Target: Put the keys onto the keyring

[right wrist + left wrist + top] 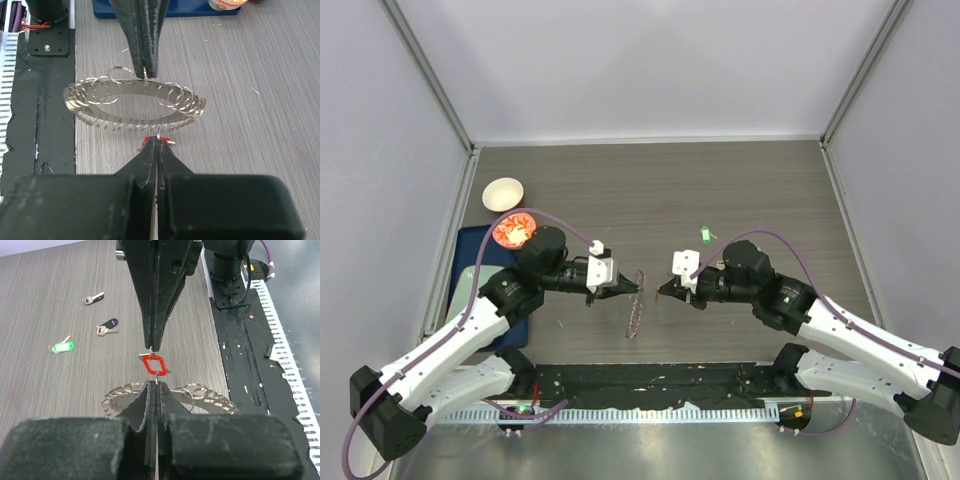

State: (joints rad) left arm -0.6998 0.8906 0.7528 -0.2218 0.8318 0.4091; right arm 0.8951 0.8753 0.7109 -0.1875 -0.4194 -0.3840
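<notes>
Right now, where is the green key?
In the overhead view the green key lies on the table, right of centre, just beyond the right arm, with two black keys close by.

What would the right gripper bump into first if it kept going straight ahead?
Most likely the keyring, held up right ahead by the left gripper. The red key pinched in the right gripper would touch first; the gap is hard to judge.

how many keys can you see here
4: the red key is pinched in the right pincer beside the keyring; the green key, a black key and a second dark key lie apart on the table. Others may be hidden.
</notes>
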